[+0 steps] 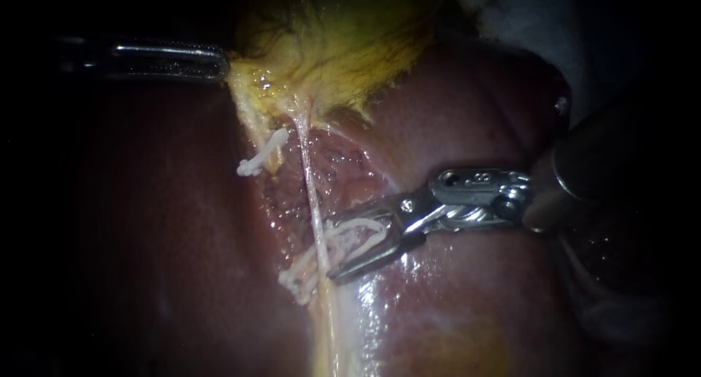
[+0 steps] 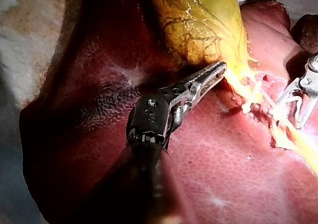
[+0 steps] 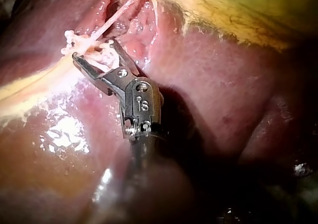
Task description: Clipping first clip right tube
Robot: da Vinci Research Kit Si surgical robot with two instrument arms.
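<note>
Right instrument (image 1: 336, 247) jaws wide, tips barely past tube (image 1: 307, 165) near 6 o'clock — closing now risks a partial bite; left instrument (image 1: 217, 61) pinches gallbladder (image 1: 343, 48), 10 o'clock.

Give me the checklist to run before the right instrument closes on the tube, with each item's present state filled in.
1. Left instrument holds the gallbladder: ok, its jaws are shut on the yellow edge.
2. Tube stretched straight: ok, it runs taut across the liver.
3. Right instrument ready to close: ok, a gap shows between its jaws.
4. Tube fully between those jaws: cannot tell. The tips only just reach it, among white plastic clips.
5. Clip loaded in the jaws: ok, a white one is held open there.
6. Lower jaw clear of the liver beneath: cannot tell.
</note>
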